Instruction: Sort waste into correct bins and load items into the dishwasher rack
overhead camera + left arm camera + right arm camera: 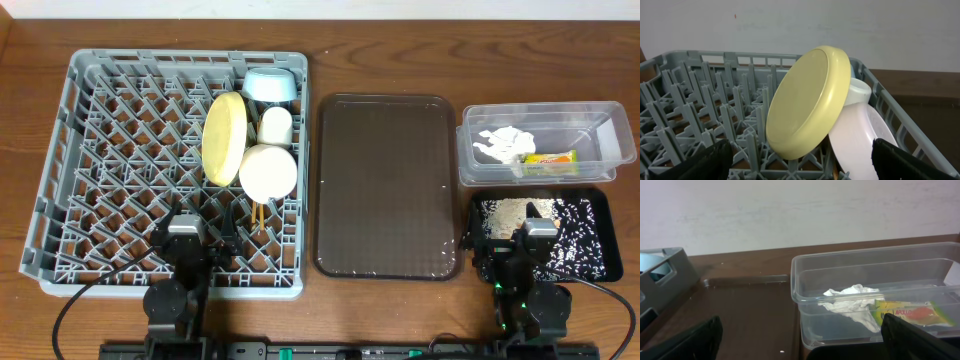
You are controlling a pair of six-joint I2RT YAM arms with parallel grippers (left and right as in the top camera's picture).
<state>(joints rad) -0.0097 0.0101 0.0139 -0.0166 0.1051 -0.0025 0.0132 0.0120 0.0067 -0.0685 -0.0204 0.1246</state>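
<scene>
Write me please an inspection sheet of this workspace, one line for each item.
Surface: brown wooden table.
Job's things: large grey plastic rack holds round yellow plate on edge, light blue bowl, small white cup, cream-white bowl, thin wooden chopsticks; clear plastic tub holds crumpled white napkin and yellow-green wrapper; shallow black tray holds pale rice-like scraps.
Clutter: dark brown serving tray between rack and bins.
Grippers: left gripper open over the rack's near side, right gripper open over the black tray; neither holds anything.
Cables: black cables loop at the table's near edge, beside the arm bases.
Surroundings: pale wall behind the table; nothing else seen.
</scene>
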